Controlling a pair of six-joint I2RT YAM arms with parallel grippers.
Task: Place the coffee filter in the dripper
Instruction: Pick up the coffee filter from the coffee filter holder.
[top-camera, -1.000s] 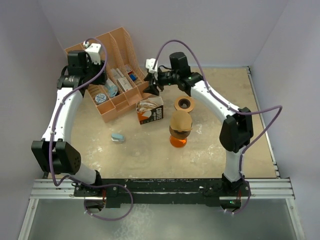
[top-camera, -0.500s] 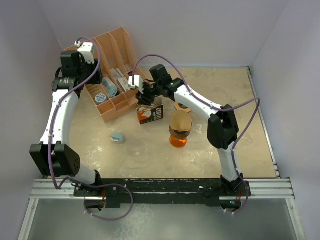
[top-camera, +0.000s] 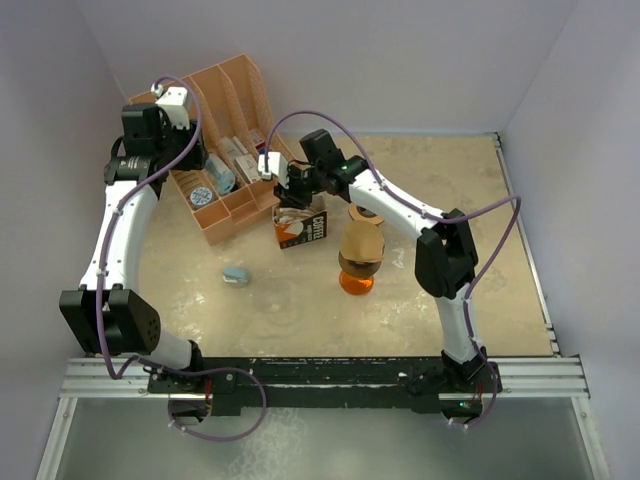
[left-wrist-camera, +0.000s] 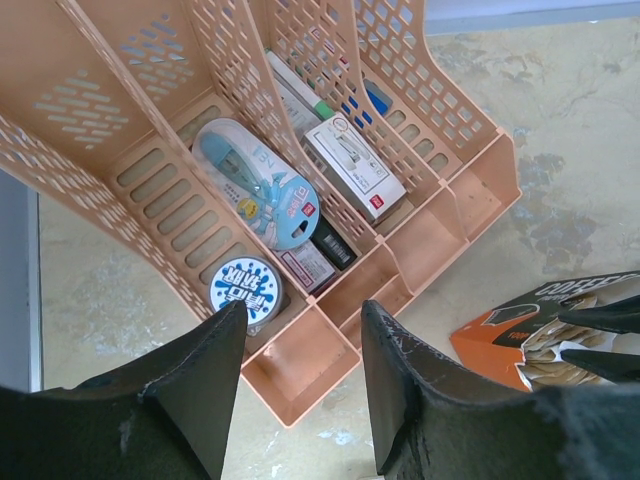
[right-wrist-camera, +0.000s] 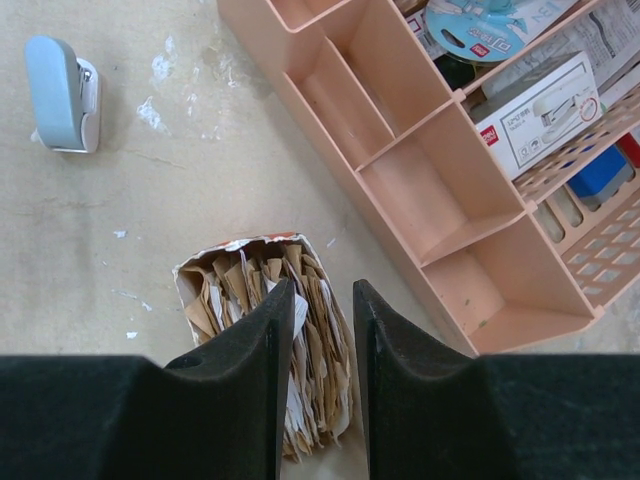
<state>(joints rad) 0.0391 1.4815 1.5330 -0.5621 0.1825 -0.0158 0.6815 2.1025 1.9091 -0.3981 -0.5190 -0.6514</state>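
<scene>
An open orange box (top-camera: 300, 228) (left-wrist-camera: 540, 335) stands left of the dripper, packed with brown and white coffee filters (right-wrist-camera: 320, 380). The dripper (top-camera: 362, 243), a brown cone, sits on an orange glass (top-camera: 356, 281) at mid-table. My right gripper (top-camera: 293, 198) (right-wrist-camera: 320, 290) hangs right over the box's open top. Its jaws are open only a narrow way, with filter edges showing in the gap, and one fingertip (right-wrist-camera: 280, 300) is down among the filters. My left gripper (top-camera: 170, 150) (left-wrist-camera: 302, 310) is open and holds nothing above the organizer.
A peach desk organizer (top-camera: 225, 130) (left-wrist-camera: 300, 385) (right-wrist-camera: 400, 170) holding stationery stands at the back left, close to the box. A small blue stapler (top-camera: 236, 275) (right-wrist-camera: 60, 92) lies on the table. A brown ring (top-camera: 370, 213) lies behind the dripper.
My right arm has swung left and down from beside the organizer to above the filter box, and its jaws have narrowed. The left arm shifted slightly left.
</scene>
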